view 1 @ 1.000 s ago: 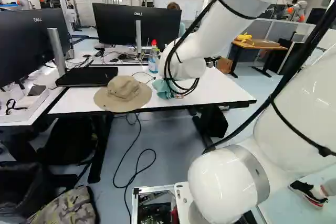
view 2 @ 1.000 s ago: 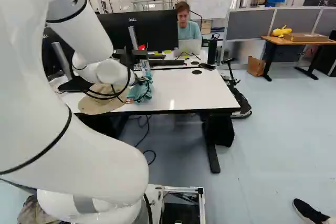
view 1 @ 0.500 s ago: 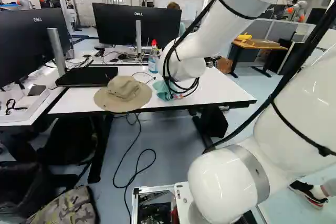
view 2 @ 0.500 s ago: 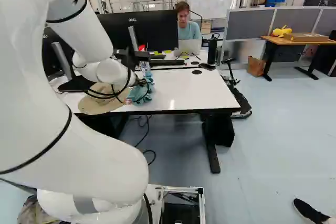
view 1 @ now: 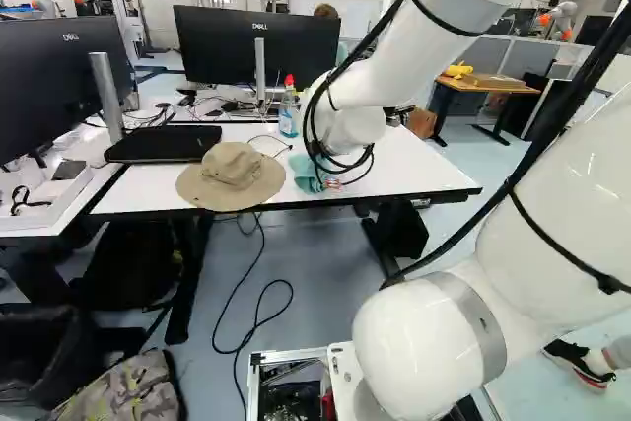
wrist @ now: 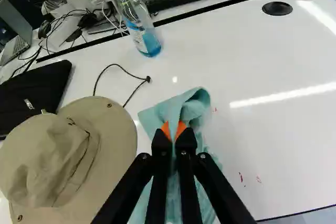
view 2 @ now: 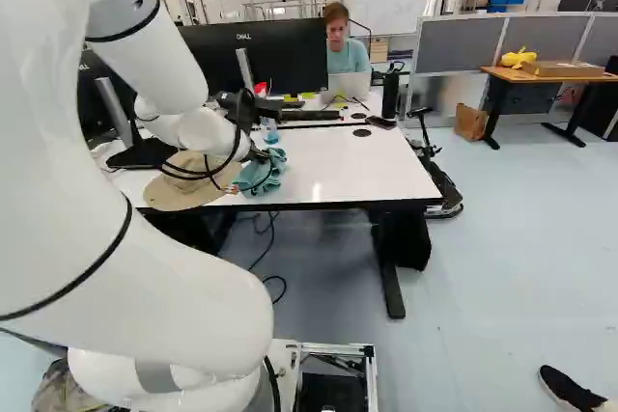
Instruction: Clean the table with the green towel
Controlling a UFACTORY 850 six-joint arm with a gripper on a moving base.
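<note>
Towel (wrist: 194, 109): blue-green, on the white table (wrist: 294, 145), near the front edge and just beside the sun hat (wrist: 47, 156).
Gripper (wrist: 174, 131): pinching a fold of the towel between its orange pads (wrist: 166, 129). It likely holds the cloth near the middle so the loose parts can hang out and rub the top.
Red marks (wrist: 241, 177): two small ones sit apart from the towel, on the side away from the hat. A tiny one is right by the cloth's edge. They look like the mess to wipe.
Arm (view 2: 145, 277): reaches over the table from the base, maybe so the cloth can press down flat.
Bottle (wrist: 146, 40): stands upright behind the towel, well away from it. A wide wipe that way could knock it over.
Black cord (wrist: 121, 68): lies between the bottle and the hat, and could snag.
Job: not done, as red shows. I think the next move should slide the cloth over the marks, away from the hat.
</note>
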